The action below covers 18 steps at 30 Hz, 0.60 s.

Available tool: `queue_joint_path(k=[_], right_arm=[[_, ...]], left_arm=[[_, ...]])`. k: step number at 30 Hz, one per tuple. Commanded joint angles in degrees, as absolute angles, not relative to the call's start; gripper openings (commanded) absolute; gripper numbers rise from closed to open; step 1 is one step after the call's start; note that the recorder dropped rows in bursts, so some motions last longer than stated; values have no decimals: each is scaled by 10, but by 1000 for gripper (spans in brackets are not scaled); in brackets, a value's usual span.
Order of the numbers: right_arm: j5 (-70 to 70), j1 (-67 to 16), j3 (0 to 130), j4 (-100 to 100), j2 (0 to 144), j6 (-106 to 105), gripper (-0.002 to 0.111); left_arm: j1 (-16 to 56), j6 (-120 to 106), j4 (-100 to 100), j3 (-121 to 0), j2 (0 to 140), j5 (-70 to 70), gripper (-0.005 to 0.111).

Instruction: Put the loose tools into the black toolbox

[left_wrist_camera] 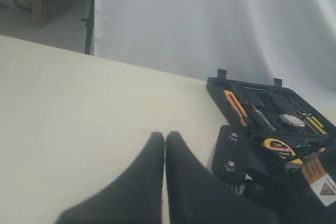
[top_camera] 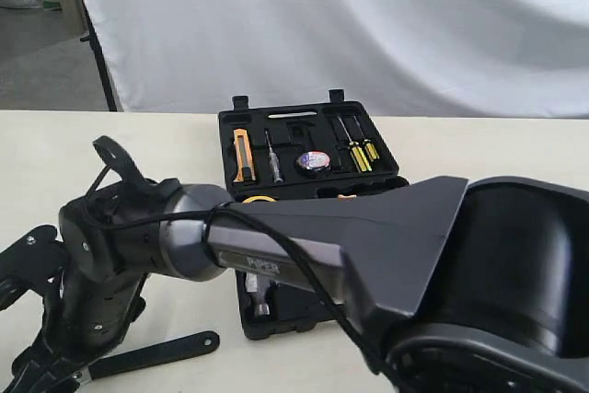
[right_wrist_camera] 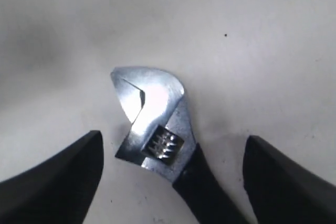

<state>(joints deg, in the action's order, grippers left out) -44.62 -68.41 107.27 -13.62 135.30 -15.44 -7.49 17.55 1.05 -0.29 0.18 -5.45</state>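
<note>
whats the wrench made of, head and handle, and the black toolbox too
The wrench head looks like bright polished steel: mirror glare, knurled adjuster. Its handle is matte black, probably a rubber or plastic sleeve; too blurred to say. The toolbox looks like black moulded plastic: dull sheen, shaped recesses.

We see soft, even daylight-like light on the pale bench (top_camera: 55,149), and the shadows are faint. The steel wrench (right_wrist_camera: 152,116) throws a white glare. The left claw (left_wrist_camera: 165,136) is blurred close to its lens, and the backdrop (left_wrist_camera: 210,19) looks washed out.
</note>
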Motion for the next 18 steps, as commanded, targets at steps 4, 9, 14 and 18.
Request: queue_joint_path(k=[4, 9, 14, 18], right_arm=[[-449, -681, 1072, -130, 1337, -311, 70], [-449, -683, 1072, -133, 1368, -384, 70], [-442, -683, 1072, -135, 1383, -393, 70], [-442, -683, 1072, -135, 1388, -399, 62]], left_arm=[[-89, 178, 13, -4, 0, -50, 1], [-89, 178, 13, -4, 0, -50, 1], [-89, 178, 13, -4, 0, -50, 1], [-89, 178, 13, -4, 0, -50, 1]])
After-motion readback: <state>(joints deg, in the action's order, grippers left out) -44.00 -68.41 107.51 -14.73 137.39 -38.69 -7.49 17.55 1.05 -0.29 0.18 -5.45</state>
